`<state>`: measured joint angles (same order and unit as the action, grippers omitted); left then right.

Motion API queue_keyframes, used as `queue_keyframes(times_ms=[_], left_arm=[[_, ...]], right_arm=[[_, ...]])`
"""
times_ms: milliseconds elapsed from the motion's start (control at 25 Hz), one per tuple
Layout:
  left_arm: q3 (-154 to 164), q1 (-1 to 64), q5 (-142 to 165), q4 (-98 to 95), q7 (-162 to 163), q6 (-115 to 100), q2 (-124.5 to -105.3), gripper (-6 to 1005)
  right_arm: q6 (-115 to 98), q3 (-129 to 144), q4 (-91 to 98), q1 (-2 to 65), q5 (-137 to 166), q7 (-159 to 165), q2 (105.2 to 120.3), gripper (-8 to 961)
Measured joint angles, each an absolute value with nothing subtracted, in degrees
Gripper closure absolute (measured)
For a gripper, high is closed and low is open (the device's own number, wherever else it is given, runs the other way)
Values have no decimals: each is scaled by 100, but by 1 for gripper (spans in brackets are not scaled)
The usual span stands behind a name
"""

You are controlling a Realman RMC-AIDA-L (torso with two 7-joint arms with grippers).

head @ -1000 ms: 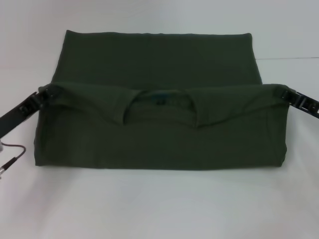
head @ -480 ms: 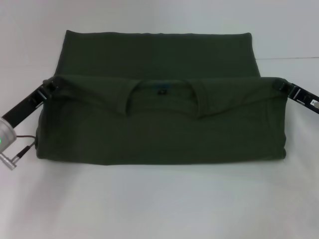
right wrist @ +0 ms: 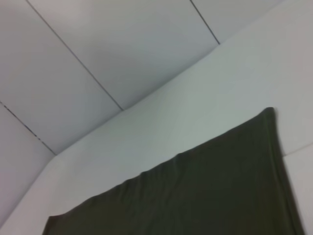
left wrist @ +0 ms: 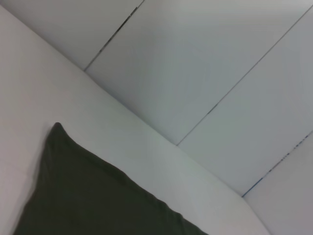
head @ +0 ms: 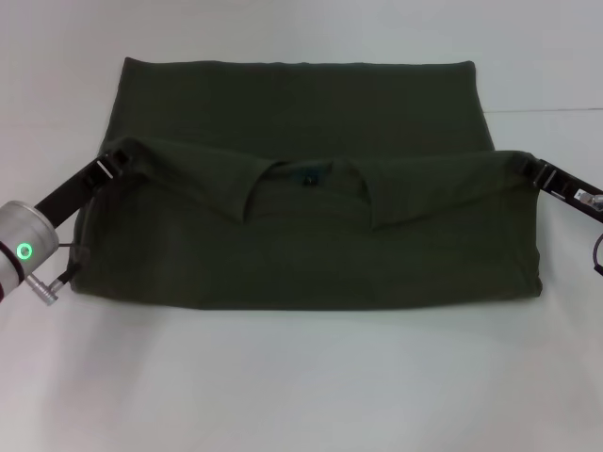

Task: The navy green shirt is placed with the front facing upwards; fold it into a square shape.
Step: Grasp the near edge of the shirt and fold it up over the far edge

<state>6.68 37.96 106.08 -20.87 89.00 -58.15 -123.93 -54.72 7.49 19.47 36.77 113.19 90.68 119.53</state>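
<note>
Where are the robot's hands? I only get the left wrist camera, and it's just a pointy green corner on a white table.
Observer: In the head view, the left gripper pinches the navy green shirt at its left edge, holding up a folded-over layer.
Operator: What about the other hand?
Observer: The right gripper pinches the same layer at the right edge.
Operator: Can you see the neck hole?
Observer: Yes, the collar shows in the middle of that lifted layer, with a small label inside it.
</note>
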Motion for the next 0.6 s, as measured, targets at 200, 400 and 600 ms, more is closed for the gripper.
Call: queue_keyframes(times_ms=[200,400,600], left_arm=[[656,3890,10602,-1949,8729,-5484,-12400,795],[646,3909,10542,-1879,8543,-5362,-12401,793],[644,3898,10274,-1796,8487,-5228,-12401,790]], right_arm=[[-5393,755,1860,3682,11320,9005,11953,866],[-5296,714,1832,3683,11319,9003,11954,832],[-5230,712,1814,3679,11312,9003,11953,799]])
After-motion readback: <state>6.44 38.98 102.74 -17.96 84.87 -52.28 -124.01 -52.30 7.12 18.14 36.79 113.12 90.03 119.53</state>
